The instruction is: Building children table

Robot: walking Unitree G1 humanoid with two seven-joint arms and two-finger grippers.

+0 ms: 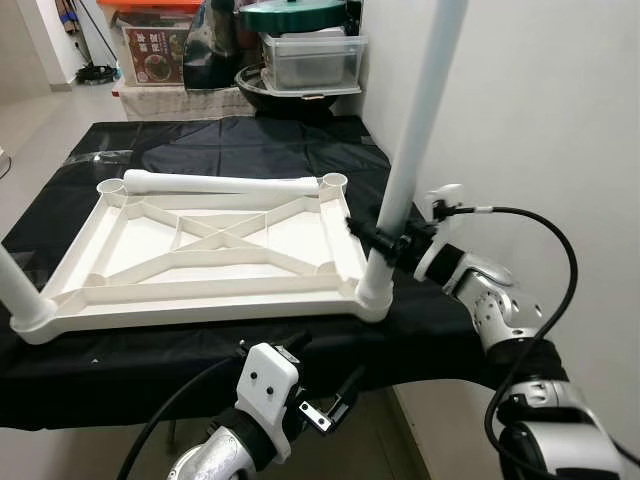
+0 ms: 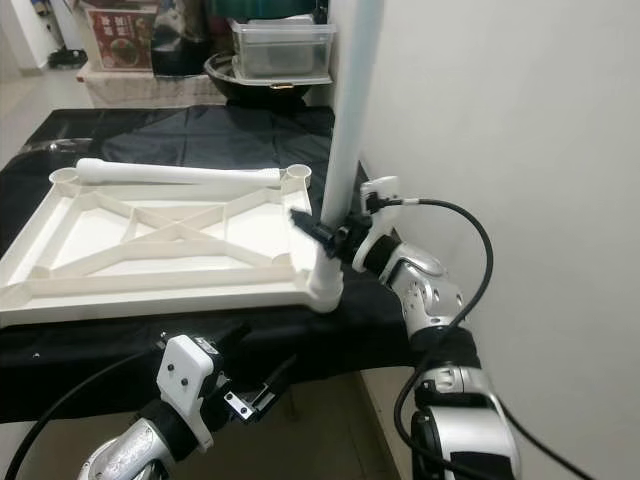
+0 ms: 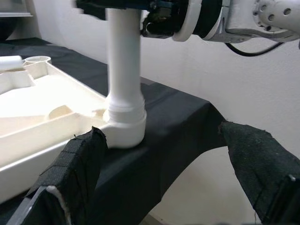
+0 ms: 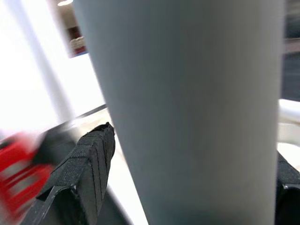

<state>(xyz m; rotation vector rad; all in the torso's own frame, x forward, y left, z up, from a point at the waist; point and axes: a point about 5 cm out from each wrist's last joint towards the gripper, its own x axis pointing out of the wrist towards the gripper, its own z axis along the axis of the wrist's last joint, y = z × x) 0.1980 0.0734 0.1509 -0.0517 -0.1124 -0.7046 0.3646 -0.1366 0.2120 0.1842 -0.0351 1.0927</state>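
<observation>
The right gripper [image 1: 385, 240] sits in the middle right of the left eye view. Its two black fingers are open around a tall white leg [image 1: 405, 170], one finger on each side, low down on the leg. In the right wrist view the leg is right up close between the black pads [image 4: 89, 168].

The leg stands almost straight up. Its long way runs up and down, and its top goes out of the top of the frame. Its bottom sits in the round corner hole [image 1: 372, 295] of the white table top [image 1: 210, 290], at the near right corner.

The table top lies upside down and flat on a black cloth [image 1: 200, 150], in the middle left of the frame. You can see its crossed ribs. Another leg [image 1: 15, 285] stands at the near left corner, at the left edge of the frame. A third leg [image 1: 225, 184] lies flat on its side along the far edge of the table top, running left to right. The two far corner holes look empty.

The left gripper [image 1: 315, 395] hangs low in the bottom middle of the frame, below the edge of the cloth. Its fingers are spread apart and hold nothing. In the left wrist view it looks up at the standing leg and its corner hole.

I think the right arm is pushing this leg into its hole. The lying leg is farther away, up and to the left of both grippers.
</observation>
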